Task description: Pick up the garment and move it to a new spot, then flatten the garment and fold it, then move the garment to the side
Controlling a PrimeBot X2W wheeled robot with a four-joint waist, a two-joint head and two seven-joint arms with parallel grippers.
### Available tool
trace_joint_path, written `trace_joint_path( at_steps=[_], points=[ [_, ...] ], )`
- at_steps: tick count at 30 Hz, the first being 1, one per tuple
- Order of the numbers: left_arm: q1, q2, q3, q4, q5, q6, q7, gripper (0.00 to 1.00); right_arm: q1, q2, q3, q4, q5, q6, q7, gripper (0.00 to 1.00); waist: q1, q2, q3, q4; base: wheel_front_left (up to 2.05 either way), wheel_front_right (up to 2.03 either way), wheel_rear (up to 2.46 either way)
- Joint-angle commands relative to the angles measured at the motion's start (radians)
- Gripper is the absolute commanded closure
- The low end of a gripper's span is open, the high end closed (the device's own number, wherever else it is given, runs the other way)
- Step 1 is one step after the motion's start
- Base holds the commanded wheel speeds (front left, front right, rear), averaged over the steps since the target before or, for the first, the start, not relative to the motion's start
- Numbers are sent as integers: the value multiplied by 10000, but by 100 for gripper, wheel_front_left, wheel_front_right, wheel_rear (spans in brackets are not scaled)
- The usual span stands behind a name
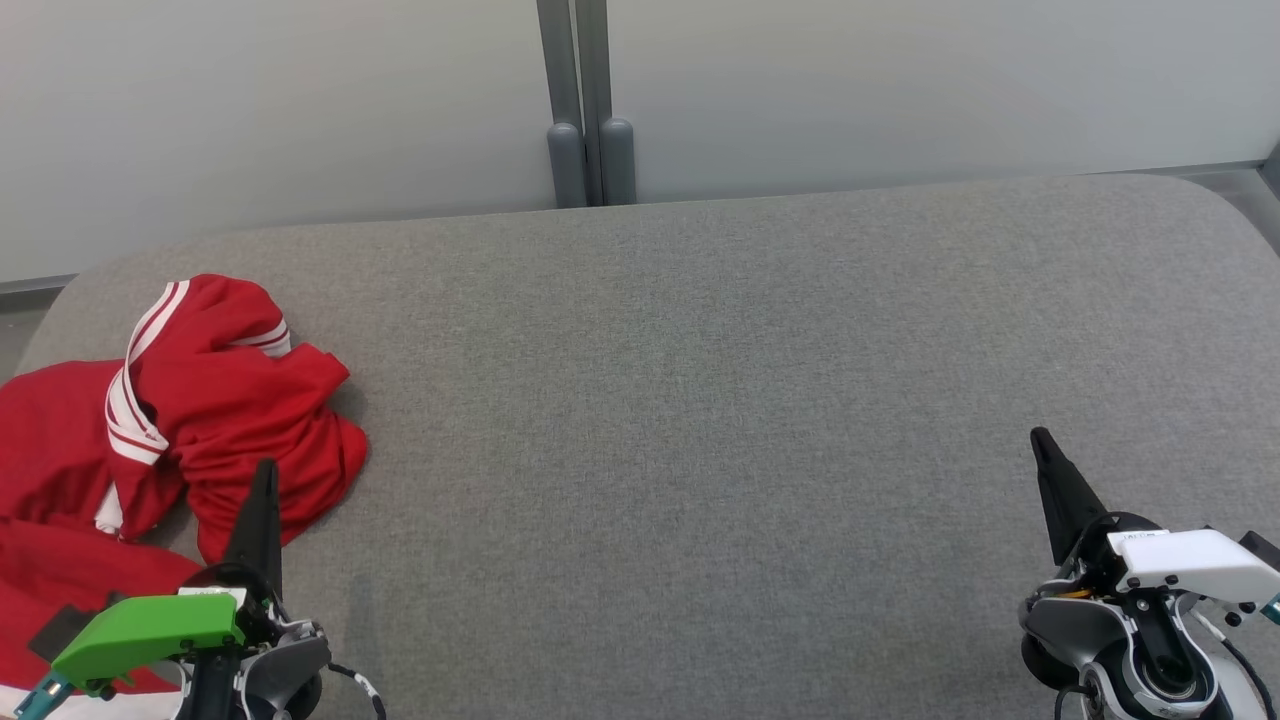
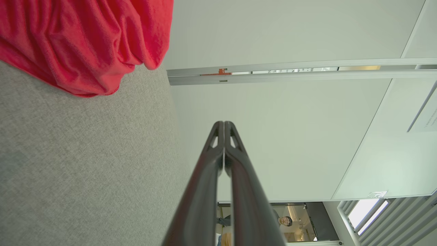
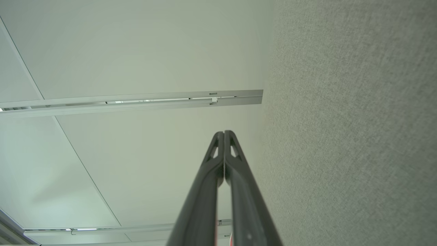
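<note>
Red garment (image 1: 230, 420) w/ white stripes lies crumpled at left edge of grey table (image 1: 700, 400), spilling toward near-left corner. Left fingers (image 1: 262, 520) are pressed together, holding nothing, tips just over garment's near-right hem. Right fingers (image 1: 1062, 495) also together & empty, near right edge, well apart from cloth. Step in hand, prob.: first pick-up. To do it well: part left fingers before descent, go for a raised fold rather than flat hem, pinch few layers, lift till trailing cloth clears the edge, then carry to table centre, where there's room to flatten.
</note>
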Motion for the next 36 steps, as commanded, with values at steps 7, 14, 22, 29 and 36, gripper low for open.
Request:
trace_joint_path(
  at_steps=[7,14,22,29,36],
  points=[
    [-117,57,13,-17,0,-45,30,100,-59,-17,-1,-42,78,4,19,100,0,-1,0,0,0,0,0],
    [-117,57,13,-17,0,-45,30,100,-59,-17,-1,-42,78,4,19,100,0,-1,0,0,0,0,0],
    [159,-42,-21,220,0,11,-16,0,151,54,16,205,-4,-2,-3,0,0,-1,0,0,0,0,0],
    [227,-45,-249,75,24,12,-332,0,263,60,258,-71,-73,-2,-204,0,0,-1,3,-2,0,0,0],
    [219,-36,-427,-177,313,9,-675,0,282,21,545,-427,-238,-1,-539,0,0,-1,0,-22,0,0,0]
  ],
)
